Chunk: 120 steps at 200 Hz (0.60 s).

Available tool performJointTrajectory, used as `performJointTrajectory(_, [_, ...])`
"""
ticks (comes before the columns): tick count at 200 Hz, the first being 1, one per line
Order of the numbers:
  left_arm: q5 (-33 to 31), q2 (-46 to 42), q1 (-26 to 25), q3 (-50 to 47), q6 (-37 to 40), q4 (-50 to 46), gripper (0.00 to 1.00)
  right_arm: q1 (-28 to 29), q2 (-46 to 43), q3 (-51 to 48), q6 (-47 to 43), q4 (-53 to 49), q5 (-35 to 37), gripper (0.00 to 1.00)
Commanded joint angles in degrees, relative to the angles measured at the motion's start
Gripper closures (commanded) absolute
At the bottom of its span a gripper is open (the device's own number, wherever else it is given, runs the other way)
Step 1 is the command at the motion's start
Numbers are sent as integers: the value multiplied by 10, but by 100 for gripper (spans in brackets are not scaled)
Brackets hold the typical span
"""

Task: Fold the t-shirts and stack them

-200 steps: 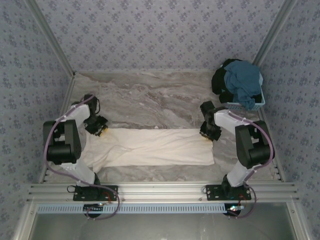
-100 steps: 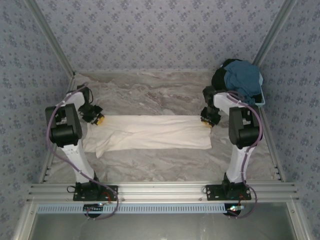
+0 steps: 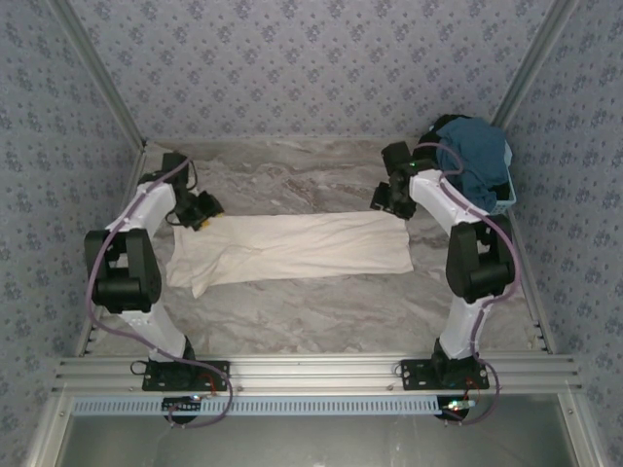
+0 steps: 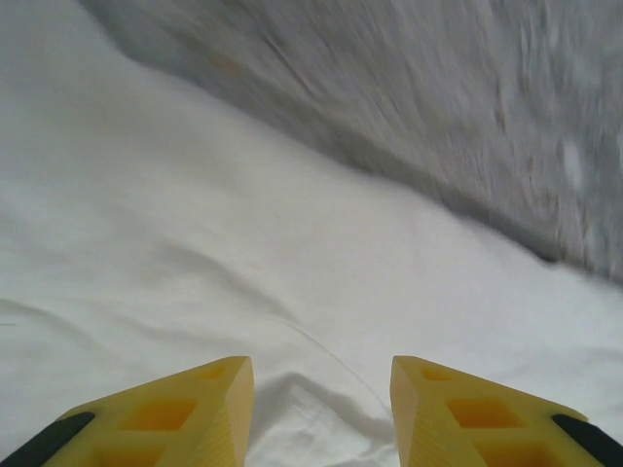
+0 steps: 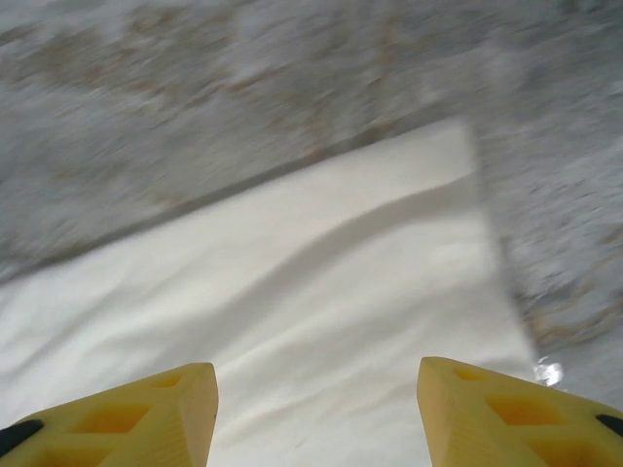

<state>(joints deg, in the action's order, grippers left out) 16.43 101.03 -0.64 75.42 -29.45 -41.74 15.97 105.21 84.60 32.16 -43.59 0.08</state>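
Both wrist views are smeared with blur. My yellow fingers (image 4: 185, 413) are cut off by the bottom edge, so I see just their wedge-shaped tips. From above, my left gripper (image 3: 206, 216) and right gripper (image 3: 383, 199) are small dark shapes, and their jaws are hard to read there. Up close it is plain. The left gripper (image 4: 321, 375) stands apart over a soft ridge of cloth, clamping nothing. The right gripper (image 5: 316, 375) stands wider apart, with cloth below and nothing between its tips.

The cream t-shirt (image 3: 292, 248) lies flat on the counter (image 3: 292, 175) between my two arms, folded into a long band. Its right end is square; its left end is uneven, with a flap reaching toward me. The fabric is matte and gently creased. The counter is grey and veined like marble.

At the far right corner a teal t-shirt (image 3: 472, 161) is heaped on a light-blue lattice basket (image 3: 503, 201), covering most of it. A black t-shirt (image 3: 443, 125) peeks out beside it, largely hidden by the teal one and my right arm.
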Motion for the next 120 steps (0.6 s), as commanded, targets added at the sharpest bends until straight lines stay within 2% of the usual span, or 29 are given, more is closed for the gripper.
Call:
performJointTrajectory(1, [57, 24, -25, -27, 61, 6, 58, 17, -28, -41, -22, 40, -95, 40])
performJointTrajectory(25, [35, 40, -45, -34, 87, -11, 57, 37, -58, -58, -19, 47, -116, 39])
performJointTrajectory(70, [42, 22, -65, -74, 91, -7, 57, 38, -90, -70, 0, 52, -129, 39])
performJointTrajectory(120, [39, -41, -96, -117, 48, 5, 67, 37, -96, -74, 0, 46, -132, 40])
